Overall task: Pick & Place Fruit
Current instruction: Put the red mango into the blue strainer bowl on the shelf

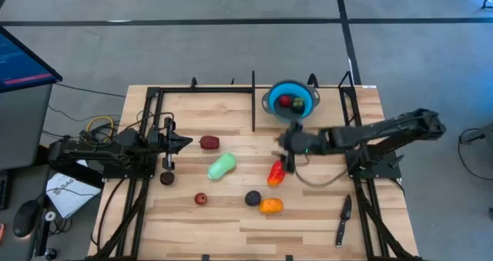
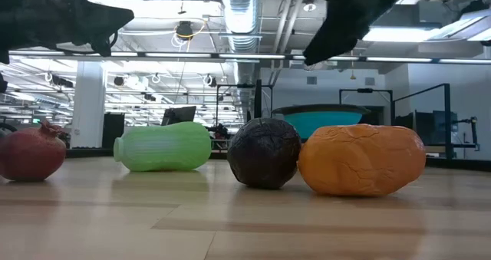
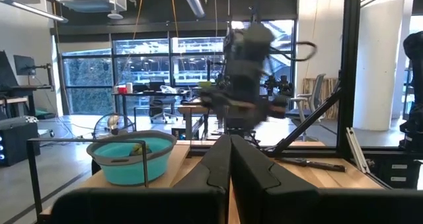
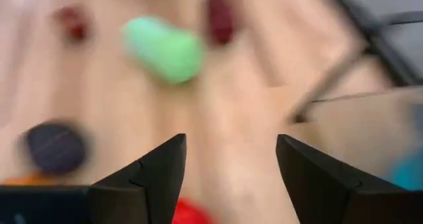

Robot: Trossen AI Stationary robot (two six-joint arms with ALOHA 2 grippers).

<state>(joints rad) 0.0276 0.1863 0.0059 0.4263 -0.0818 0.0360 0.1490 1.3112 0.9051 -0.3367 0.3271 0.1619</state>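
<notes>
Several toy fruits lie on the wooden table: a pale green oblong, a red pepper, an orange piece, a dark purple one, a maroon one, a small red one and a dark maroon one. A red piece and an olive-green piece sit in the blue bowl. My right gripper is open and empty, in the air between the bowl and the red pepper. My left gripper is shut, left of the maroon piece.
A black knife lies near the table's right front corner. A black frame rail stands beside the bowl at the far edge. Bare wood shows along the near edge. A monitor stands off the table's left.
</notes>
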